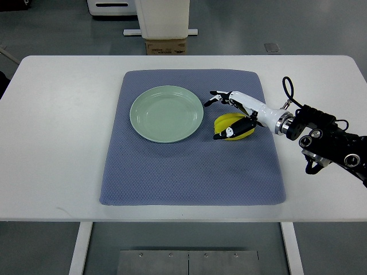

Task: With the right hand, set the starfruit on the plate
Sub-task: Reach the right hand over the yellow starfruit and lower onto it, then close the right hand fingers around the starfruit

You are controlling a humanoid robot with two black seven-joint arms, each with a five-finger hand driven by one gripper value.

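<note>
On the blue mat (189, 172), just right of the pale green plate (166, 113) and apart from its rim, the yellow starfruit (230, 125) is covered by the right hand (236, 114), whose fingers seem partly curled around it, though a firm grip cannot be confirmed.

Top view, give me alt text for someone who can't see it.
The robot's right hand reaches in from the right with its fingers around a yellow starfruit on a blue-grey mat. An empty pale green plate sits just left of the fruit, on a white table.
</note>
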